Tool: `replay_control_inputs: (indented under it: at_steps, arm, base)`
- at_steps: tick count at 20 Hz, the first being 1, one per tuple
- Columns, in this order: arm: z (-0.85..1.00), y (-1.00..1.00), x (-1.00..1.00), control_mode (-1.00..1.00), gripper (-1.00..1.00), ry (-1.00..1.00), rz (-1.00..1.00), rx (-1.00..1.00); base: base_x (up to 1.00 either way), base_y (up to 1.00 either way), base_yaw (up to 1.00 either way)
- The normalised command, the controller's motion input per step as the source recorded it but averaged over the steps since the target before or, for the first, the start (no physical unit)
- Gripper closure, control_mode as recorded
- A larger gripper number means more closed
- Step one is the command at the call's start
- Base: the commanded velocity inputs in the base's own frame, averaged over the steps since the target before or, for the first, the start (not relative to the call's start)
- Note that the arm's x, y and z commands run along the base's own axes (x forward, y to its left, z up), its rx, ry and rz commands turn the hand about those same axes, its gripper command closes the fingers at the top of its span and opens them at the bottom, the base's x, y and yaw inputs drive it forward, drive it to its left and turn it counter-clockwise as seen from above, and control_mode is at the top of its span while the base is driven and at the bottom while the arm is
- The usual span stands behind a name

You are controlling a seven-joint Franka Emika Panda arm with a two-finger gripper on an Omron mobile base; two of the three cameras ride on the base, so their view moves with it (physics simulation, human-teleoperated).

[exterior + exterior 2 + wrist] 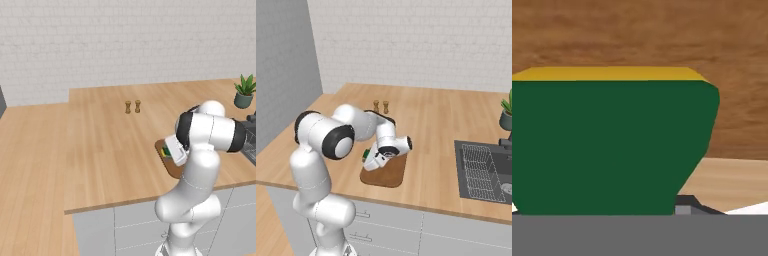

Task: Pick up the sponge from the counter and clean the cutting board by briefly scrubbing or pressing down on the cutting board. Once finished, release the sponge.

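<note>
My gripper point(167, 152) is shut on the sponge point(164, 152), a small block with a dark green layer and a yellow one. It holds the sponge low over the left part of the dark brown cutting board point(173, 169). From the right, the sponge point(365, 154) peeks out at the gripper point(368, 159) by the board's left edge, toward the far-left corner. In the hand view the sponge point(612, 145) looms large against the board point(637, 35), with a strip of light counter point(734, 180) beside it. Whether the sponge touches the board I cannot tell.
Two small wooden shakers point(132, 106) stand further back on the counter point(100, 150). A potted plant point(244, 92) sits at the far right, beside a sink with a wire rack point(483, 170). The board lies close to the counter's front edge.
</note>
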Motion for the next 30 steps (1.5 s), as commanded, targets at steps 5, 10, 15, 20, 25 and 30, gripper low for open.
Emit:
replay_control_inputs:
  at_steps: [5,10,15,20,25,30]
  arm:
    - [-0.51,-0.01,-0.86,-1.00,1.00,0.14,-0.03,0.00]
    - [-0.68,0.00,-0.95,-1.00,1.00,0.08,-0.03,0.00]
    - [-0.67,-0.01,-1.00,-1.00,1.00,-0.06,-0.03,0.00]
    - [-0.65,-0.01,-0.63,-1.00,1.00,-0.01,-0.07,0.00]
    - [-0.61,-0.22,-0.06,-1.00,-1.00,0.03,-0.15,0.01]
    - [-0.29,-0.08,-0.04,-1.00,-1.00,0.03,-0.05,0.00]
  base:
    - [0.00,0.00,0.00]
    - [0.00,0.00,0.00]
    - [0.00,0.00,0.00]
    - [0.00,0.00,0.00]
    - [0.00,0.00,0.00]
    - [0.00,0.00,0.00]
